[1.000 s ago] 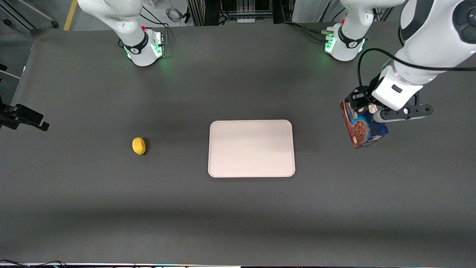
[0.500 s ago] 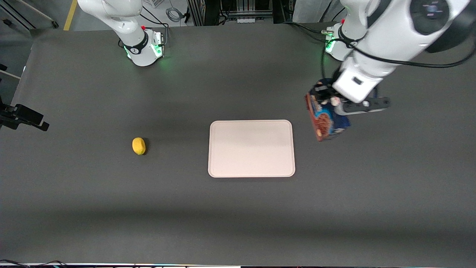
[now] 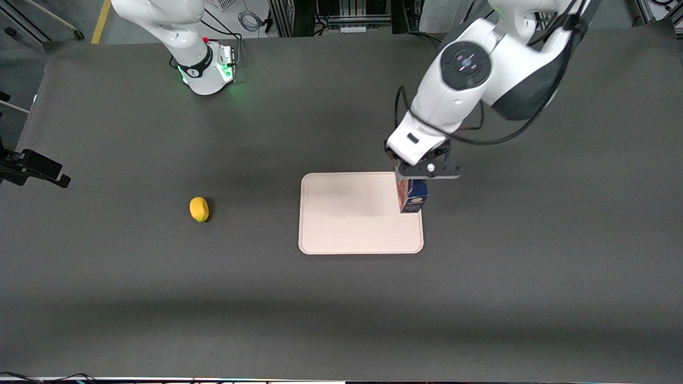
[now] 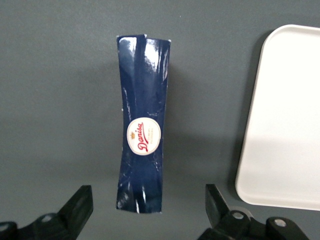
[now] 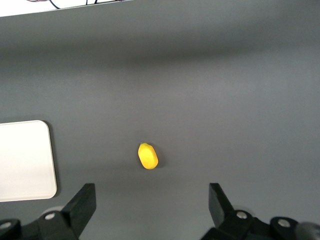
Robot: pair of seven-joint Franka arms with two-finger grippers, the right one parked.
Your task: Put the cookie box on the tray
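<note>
The cookie box (image 3: 412, 196) is a narrow navy carton. It hangs upright under my left gripper (image 3: 415, 178), which is shut on its top. It is over the edge of the pale pinkish tray (image 3: 357, 213) that lies toward the working arm's end of the table. I cannot tell whether the box's bottom touches the tray. In the left wrist view the box (image 4: 143, 125) shows its long navy face with a round white-red logo, and the tray's rim (image 4: 250, 150) is beside it.
A small yellow lemon-like object (image 3: 199, 208) lies on the dark table toward the parked arm's end, level with the tray. It also shows in the right wrist view (image 5: 148, 156), as does a corner of the tray (image 5: 30, 160).
My left gripper has carried the cookie box sideways from the working arm's end of the table to the tray's edge. The box has turned more upright. The tray and the lemon have not moved.
</note>
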